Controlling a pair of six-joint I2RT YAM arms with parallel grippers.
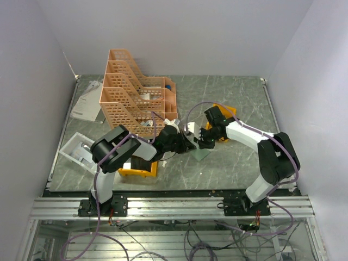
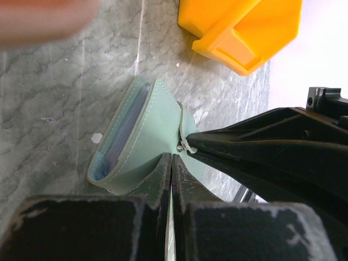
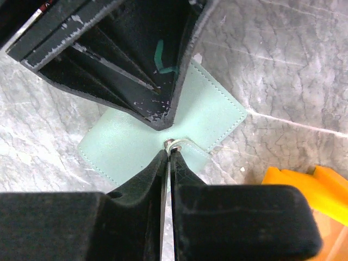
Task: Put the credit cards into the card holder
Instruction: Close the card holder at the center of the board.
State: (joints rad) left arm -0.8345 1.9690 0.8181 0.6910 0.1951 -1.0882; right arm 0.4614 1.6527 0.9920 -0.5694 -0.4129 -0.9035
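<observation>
The card holder (image 1: 203, 154), a pale grey-green wallet, lies on the marbled table between the two arms. In the left wrist view the card holder (image 2: 144, 136) is folded and bulges open along its left edge, showing a blue-grey lining. My left gripper (image 2: 172, 157) is shut, its tips pressed against the wallet's outer face. My right gripper (image 3: 169, 148) is slightly open at the small strap with the metal snap (image 3: 171, 143) at the wallet's edge. The left fingers (image 3: 157, 111) come down onto the card holder (image 3: 212, 109) just beyond it. No credit cards show in any view.
A peach lattice file rack (image 1: 133, 92) stands at the back left. One orange-yellow bin (image 1: 138, 168) sits by the left arm, another orange-yellow bin (image 1: 231, 113) behind the right arm. A white tray (image 1: 76, 152) and white papers (image 1: 87, 106) lie at the far left.
</observation>
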